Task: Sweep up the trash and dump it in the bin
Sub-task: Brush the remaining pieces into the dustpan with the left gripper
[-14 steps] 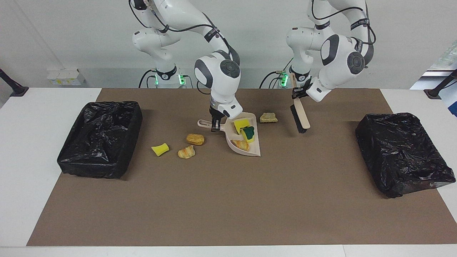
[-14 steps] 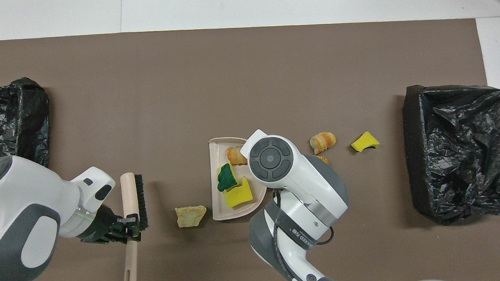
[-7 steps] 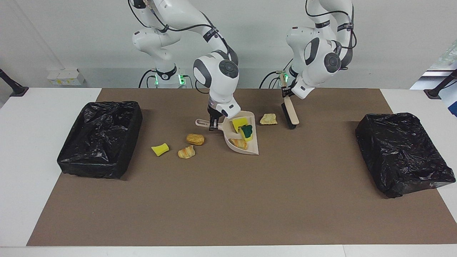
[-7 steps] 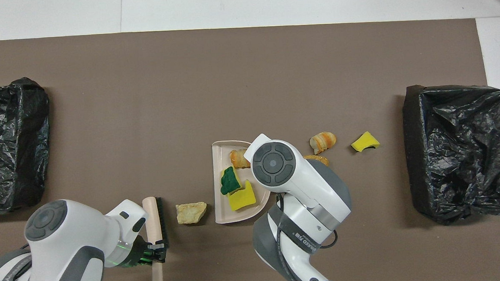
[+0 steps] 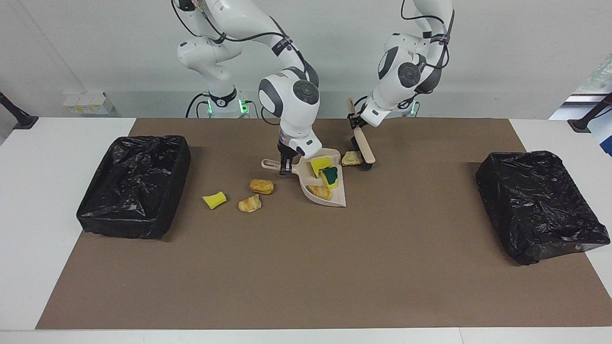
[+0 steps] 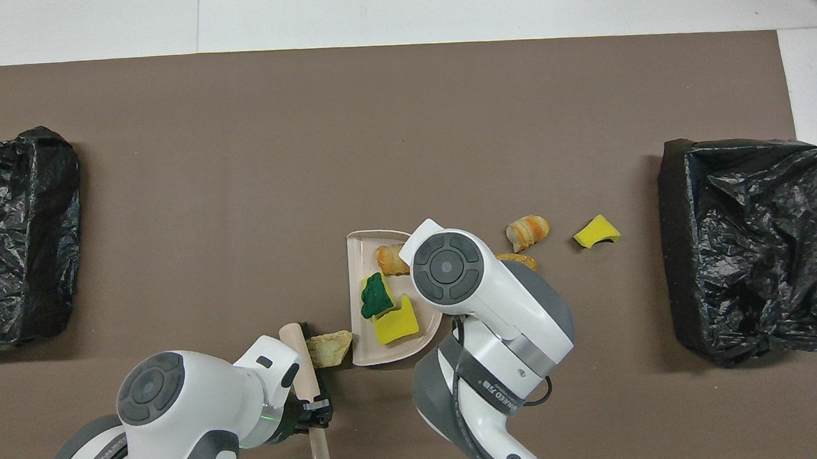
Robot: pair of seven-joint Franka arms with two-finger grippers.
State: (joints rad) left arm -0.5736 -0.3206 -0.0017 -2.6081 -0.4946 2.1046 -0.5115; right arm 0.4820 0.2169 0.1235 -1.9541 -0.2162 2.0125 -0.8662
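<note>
Under right arm, half-hidden bread chunk

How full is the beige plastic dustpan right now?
Partly full. The beige plastic dustpan holds three scraps: a yellow sponge piece, a green-topped sponge piece and a tan croissant chunk. Much of its floor remains bare.

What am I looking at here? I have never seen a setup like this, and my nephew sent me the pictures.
Two white robot arms work at a table covered by a brown mat. One picture looks at them from across the table, the other from above their own end.

The left gripper is shut on a brush, which is against a pale scrap beside the dustpan. The right gripper is shut on the dustpan's handle; three scraps already lie in it. Three more scraps lie on the mat toward the right arm's end. A black-lined bin sits at each end.
</note>
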